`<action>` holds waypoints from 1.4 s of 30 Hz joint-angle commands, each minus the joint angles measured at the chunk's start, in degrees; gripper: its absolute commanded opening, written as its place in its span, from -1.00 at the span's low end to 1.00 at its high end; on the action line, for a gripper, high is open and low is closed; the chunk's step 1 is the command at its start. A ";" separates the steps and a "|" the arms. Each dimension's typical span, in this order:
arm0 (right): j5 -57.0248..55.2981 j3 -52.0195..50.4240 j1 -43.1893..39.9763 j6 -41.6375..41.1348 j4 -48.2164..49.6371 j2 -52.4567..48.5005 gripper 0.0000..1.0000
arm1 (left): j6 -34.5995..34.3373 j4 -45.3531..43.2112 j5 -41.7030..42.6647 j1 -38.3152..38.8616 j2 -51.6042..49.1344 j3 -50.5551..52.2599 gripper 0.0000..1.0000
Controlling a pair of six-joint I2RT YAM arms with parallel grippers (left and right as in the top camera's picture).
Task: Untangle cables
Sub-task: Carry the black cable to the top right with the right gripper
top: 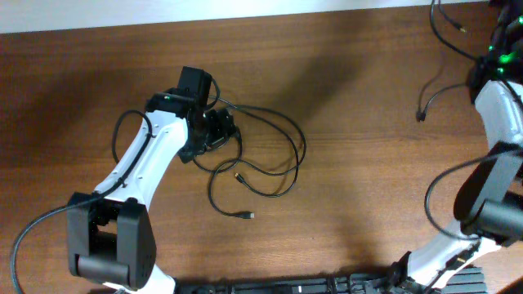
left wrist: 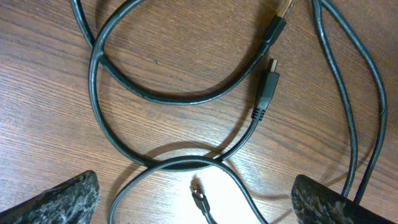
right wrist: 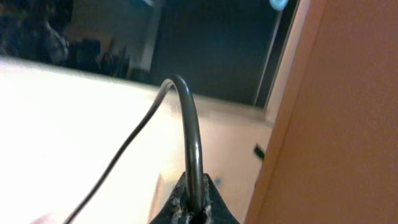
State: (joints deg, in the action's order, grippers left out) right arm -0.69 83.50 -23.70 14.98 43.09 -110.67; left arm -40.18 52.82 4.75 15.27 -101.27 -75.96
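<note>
Bench (top: 368, 204): brown wood grain across nearly the whole overhead frame, with a pale strip along the top edge.
Tangled cables (left wrist: 177, 99): thin black cords in loose, crossing loops, flat on the bench just left of centre in the overhead frame.
Plug (left wrist: 267, 87): black, lying on the wood at upper right of the left wrist frame, close below a second plug tip.
Left end effector (top: 215, 129): low over the left side of the tangle, spread wide, gripping nothing.
Left fingers (left wrist: 65, 198): in the bottom corners of the left wrist frame, cable loops lying between them.
Right end effector (right wrist: 194, 210): bottom centre of the right wrist frame, pinched closed on the held cable (right wrist: 194, 137).
Held cable: arching up out of the pinch, then trailing toward lower left.
Cord end (top: 422, 116): upper right of the overhead frame, well apart from the tangle.
</note>
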 commanded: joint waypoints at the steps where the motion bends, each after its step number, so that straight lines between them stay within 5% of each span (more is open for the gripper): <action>1: 1.14 5.53 -2.38 -0.44 -4.42 -8.83 -0.92 | -0.55 -0.04 0.39 0.13 -0.39 0.09 0.98; 7: 1.16 6.08 -5.53 -0.68 -22.64 -20.37 -0.92 | -0.55 -0.04 0.39 0.13 -0.39 0.09 0.98; 10: 1.14 6.08 -5.62 -0.76 -27.12 -20.37 -0.23 | -0.55 -0.04 0.39 0.13 -0.39 0.09 0.98; 11: 1.16 6.08 -5.62 -3.98 -28.89 -20.28 0.42 | -0.55 -0.04 0.39 0.13 -0.39 0.09 0.98; 15: 9.09 6.10 -5.57 -13.25 -36.35 -11.78 0.98 | -0.55 -0.04 0.39 0.13 -0.39 0.09 0.98; 18: 8.04 6.10 -5.57 -15.58 -50.07 -1.68 0.97 | -0.55 -0.04 0.39 0.13 -0.39 0.09 0.98; 23: -12.63 5.88 -5.57 -54.66 -91.06 6.05 0.97 | -0.55 -0.04 0.39 0.13 -0.39 0.09 0.98; 25: -11.54 4.90 -5.57 -56.00 -96.85 5.25 0.97 | -0.55 -0.04 0.42 0.13 -0.39 0.09 0.98; 30: -6.84 -4.09 -5.57 -62.31 -95.08 4.31 0.97 | -0.55 -0.04 0.42 0.13 -0.39 0.09 0.98; 34: -6.43 -16.68 -5.57 -63.49 -81.46 4.26 1.00 | -0.55 -0.04 0.39 0.13 -0.39 0.09 0.98; 39: -7.28 -22.64 -5.57 -63.47 -72.15 4.22 0.69 | -0.55 -0.04 0.39 0.13 -0.39 0.09 0.98; 42: -7.52 -24.15 -5.57 -63.49 -67.80 4.17 0.18 | -0.55 -0.04 0.39 0.13 -0.39 0.09 0.98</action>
State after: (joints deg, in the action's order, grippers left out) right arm -8.19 61.19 -29.12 -48.14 -26.24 -106.32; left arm -40.18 52.71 4.75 15.27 -101.27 -75.96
